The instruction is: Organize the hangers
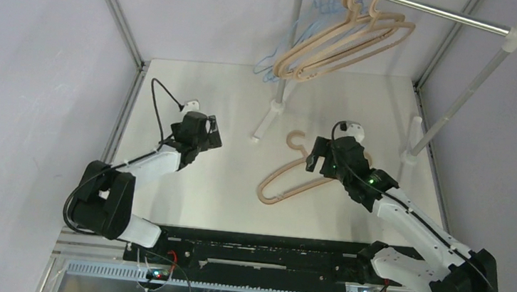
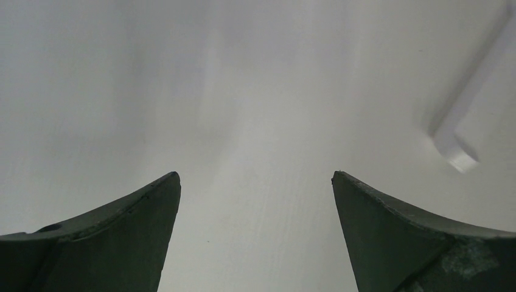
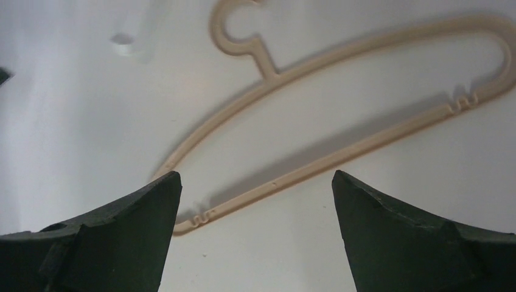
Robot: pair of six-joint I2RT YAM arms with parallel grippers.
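1. Nearest the viewer, two robot arms reach from the table's near edge toward a silver rail (image 1: 440, 13) that stands on white posts at the far side.
2. The right hand (image 3: 255, 176) is in front of the rail and lower than it. Its fingers are spread wide and hold nothing. It hovers over a tan hanger (image 3: 304, 171).
3. That tan hanger lies flat on the table (image 1: 235, 208), in front of the rail and between its posts. Its hook points toward the foot of the rail's left post (image 1: 290, 49).
4. The left hand (image 2: 255, 176) is also spread wide and empty. It hangs over bare table to the left of the rail's left post, well apart from every hanger.
5. The step in hand looks like picking up the flat hanger. To do it well, the right hand should come straight down with one finger on each side of a single bar, close to the neck. The bar is thin and flat against the table, so the fingertips likely need to reach the surface before closing. Lifting with the hook uppermost would make hanging it on the rail easier.
6. Count: one tan hanger on the table. On the rail's left end hang about three tan hangers (image 1: 344, 47), overlapping. Behind them are several thin blue hangers (image 1: 278, 62), too tangled to count.
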